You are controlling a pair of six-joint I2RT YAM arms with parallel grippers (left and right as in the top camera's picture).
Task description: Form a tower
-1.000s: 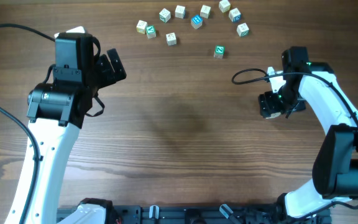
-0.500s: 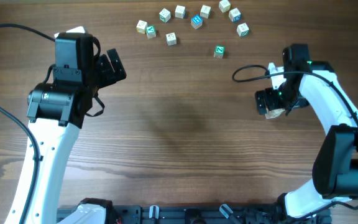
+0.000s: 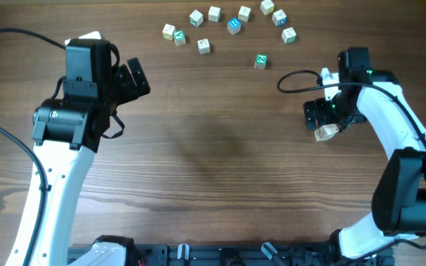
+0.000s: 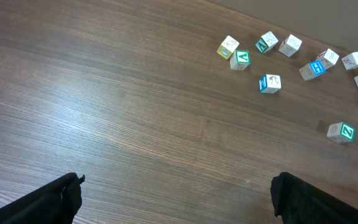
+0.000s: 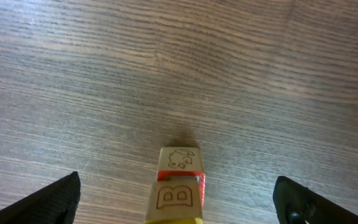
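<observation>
Loose cubes (image 3: 234, 25) lie well apart from tower (image 5: 178, 186)

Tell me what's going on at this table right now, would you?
The robot is building a tower of letter cubes. The right gripper hangs over the short stack with its jaws wide open, so the stack stands free between them, a B face on the upper cube's side. The left gripper is open too, over bare table and holding nothing. The loose cubes lie scattered along the far edge.
</observation>
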